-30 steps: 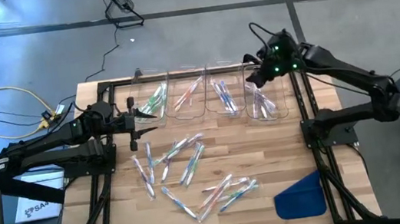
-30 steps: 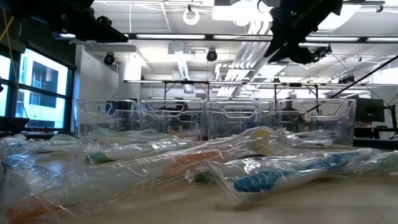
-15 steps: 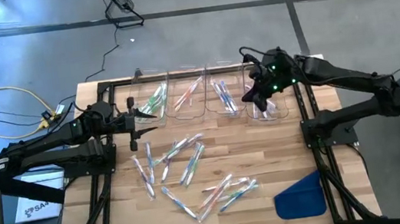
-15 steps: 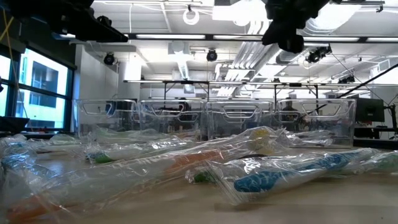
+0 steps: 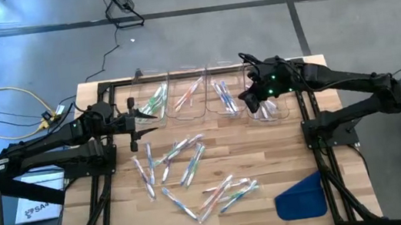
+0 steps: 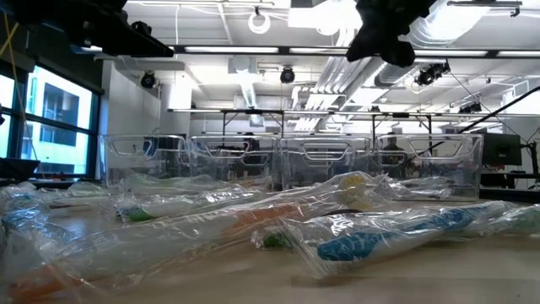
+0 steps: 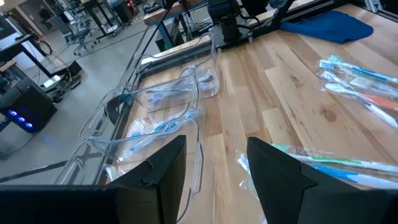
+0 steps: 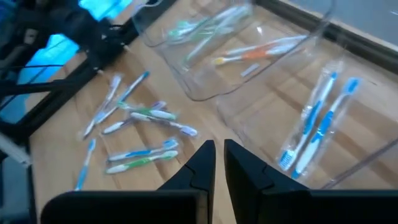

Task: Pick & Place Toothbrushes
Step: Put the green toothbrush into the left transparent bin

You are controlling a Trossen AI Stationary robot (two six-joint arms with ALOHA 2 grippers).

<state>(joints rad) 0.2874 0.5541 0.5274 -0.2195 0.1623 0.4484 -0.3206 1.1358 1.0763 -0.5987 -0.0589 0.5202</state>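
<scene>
Several toothbrushes in clear wrappers (image 5: 185, 169) lie flat and scattered on the wooden table, close up in the low view (image 6: 363, 241) and farther off in the right wrist view (image 8: 137, 130). Others lie in four clear bins (image 5: 206, 96) along the far edge. My right gripper (image 5: 249, 100) hangs shut and empty above the bins, between the third and the rightmost one; its fingers (image 8: 219, 158) almost meet. My left gripper (image 5: 138, 124) waits open (image 7: 214, 168) over the table's left side, beside the leftmost bin, holding nothing.
A blue flat cloth piece (image 5: 301, 196) lies at the table's near right corner, also in the left wrist view (image 7: 323, 25). The bins hold green (image 8: 205, 31), orange (image 8: 261, 50) and blue (image 8: 317, 130) brushes. Bare wood shows between the bins and the scattered pile.
My right gripper has moved from above the rightmost bin toward the table's left and near edge, and now hangs over the gap between the two right bins. The left arm and the toothbrushes have kept still.
</scene>
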